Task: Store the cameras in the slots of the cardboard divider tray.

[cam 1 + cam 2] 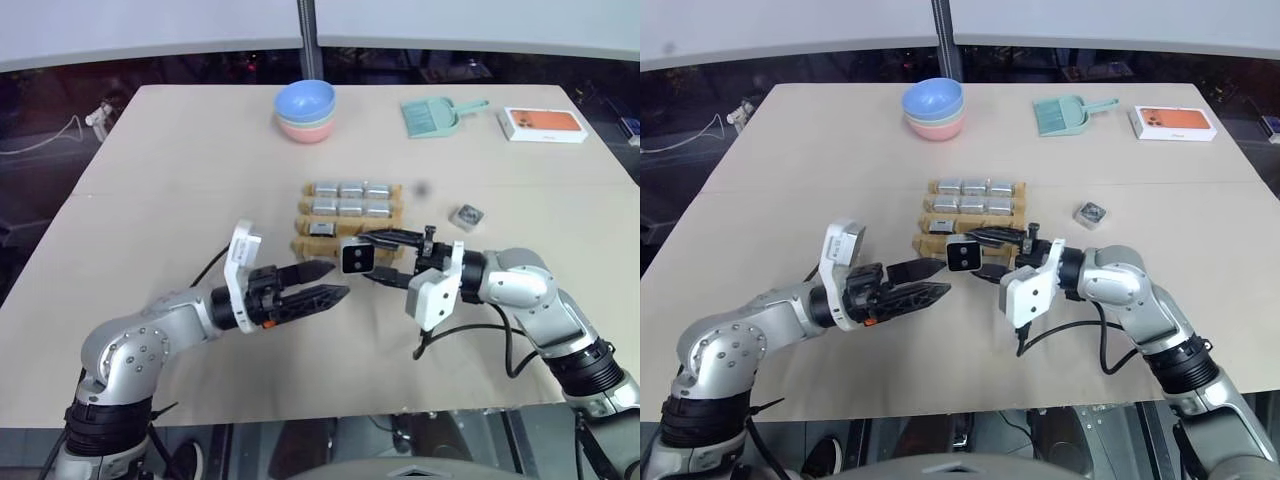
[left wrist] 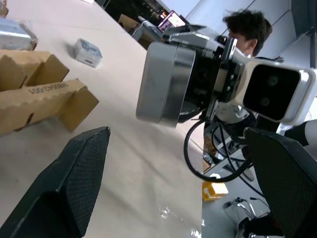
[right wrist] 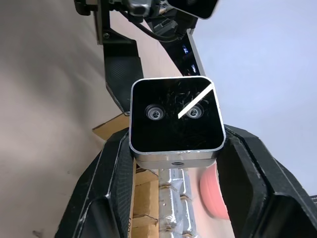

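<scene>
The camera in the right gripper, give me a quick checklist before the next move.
1. Right gripper shut on the held camera: ok.
2. Left gripper open, facing that camera: ok.
3. Held camera clear of the table: ok.
4. Free slots in the cardboard divider tray: ok, front rows look mostly open.
5. Loose camera right of the tray, within reach: cannot tell.

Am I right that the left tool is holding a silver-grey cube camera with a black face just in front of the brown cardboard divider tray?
Not quite: the right tool holds the silver-grey cube camera in front of the brown cardboard divider tray; the left tool is open and empty. The left eye view shows this, and the right wrist view shows the grip.
</scene>
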{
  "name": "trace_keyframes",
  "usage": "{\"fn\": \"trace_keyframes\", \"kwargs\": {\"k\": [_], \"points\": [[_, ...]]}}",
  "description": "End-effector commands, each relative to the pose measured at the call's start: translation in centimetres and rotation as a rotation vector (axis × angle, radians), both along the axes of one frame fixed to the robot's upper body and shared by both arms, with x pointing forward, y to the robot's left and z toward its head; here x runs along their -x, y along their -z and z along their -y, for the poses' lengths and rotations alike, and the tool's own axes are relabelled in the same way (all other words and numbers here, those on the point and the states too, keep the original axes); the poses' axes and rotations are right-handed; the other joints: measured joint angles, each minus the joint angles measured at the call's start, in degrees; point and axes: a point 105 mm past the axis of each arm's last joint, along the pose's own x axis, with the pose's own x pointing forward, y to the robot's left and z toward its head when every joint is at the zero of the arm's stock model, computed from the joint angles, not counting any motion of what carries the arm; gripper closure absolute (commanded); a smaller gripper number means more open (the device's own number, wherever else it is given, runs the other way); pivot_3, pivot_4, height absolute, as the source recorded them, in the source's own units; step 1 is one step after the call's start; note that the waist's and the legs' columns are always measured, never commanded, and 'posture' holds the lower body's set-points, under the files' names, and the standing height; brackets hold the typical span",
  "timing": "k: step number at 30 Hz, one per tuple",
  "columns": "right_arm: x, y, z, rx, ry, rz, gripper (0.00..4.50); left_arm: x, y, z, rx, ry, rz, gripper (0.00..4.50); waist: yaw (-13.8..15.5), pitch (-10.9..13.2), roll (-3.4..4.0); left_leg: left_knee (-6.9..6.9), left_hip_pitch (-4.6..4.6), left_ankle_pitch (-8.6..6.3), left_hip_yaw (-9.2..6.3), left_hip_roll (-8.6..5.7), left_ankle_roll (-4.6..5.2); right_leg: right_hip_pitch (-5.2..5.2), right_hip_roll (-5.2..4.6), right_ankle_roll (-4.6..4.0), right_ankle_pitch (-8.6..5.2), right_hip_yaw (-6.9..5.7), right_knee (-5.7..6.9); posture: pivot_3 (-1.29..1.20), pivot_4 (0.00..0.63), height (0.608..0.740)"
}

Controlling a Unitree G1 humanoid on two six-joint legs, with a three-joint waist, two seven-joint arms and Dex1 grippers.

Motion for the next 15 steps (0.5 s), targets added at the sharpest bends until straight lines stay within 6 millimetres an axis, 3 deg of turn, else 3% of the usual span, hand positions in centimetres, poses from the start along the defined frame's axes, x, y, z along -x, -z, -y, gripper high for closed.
{"fn": "trace_keyframes", "kwargs": {"k": [1, 4, 12, 15], "points": [[0.97, -1.06, -0.72, -0.034, -0.040, 0.049, 2.64, 0.03, -1.13, 0.22, 0.015, 0.015, 0.060, 0.00, 0.0, 0.0, 0.00, 0.00, 0.01, 0.00, 0.00, 0.00, 0.00, 0.00, 0.00, 0.00, 0.00, 0.00, 0.00, 0.00, 0.150, 0.740], [1.12, -0.95, -0.90, -0.033, -0.044, 0.046, 2.64, -0.12, -1.25, 0.22, 0.021, 0.012, 0.066, 0.00, -0.1, 0.0, 0.00, 0.00, 0.01, 0.00, 0.01, 0.00, 0.00, 0.00, 0.01, 0.00, 0.00, 0.01, 0.00, 0.00, 0.150, 0.740], [1.17, -1.00, -0.98, -0.041, -0.036, 0.038, 2.64, 0.15, -1.20, 0.23, 0.016, 0.027, 0.068, 3.70, -0.1, 0.0, 0.00, 0.00, 0.01, 0.00, 0.00, 0.00, 0.00, 0.00, 0.01, 0.00, -0.01, 0.00, 0.00, 0.00, 0.150, 0.740], [1.20, -1.05, -0.99, -0.043, -0.035, 0.037, 2.64, 0.02, -1.25, 0.25, 0.009, 0.021, 0.077, 3.83, -0.1, 0.0, 0.00, 0.00, 0.01, 0.00, 0.00, 0.01, 0.00, 0.00, 0.01, 0.00, 0.00, 0.00, 0.00, 0.00, 0.150, 0.740]]}}
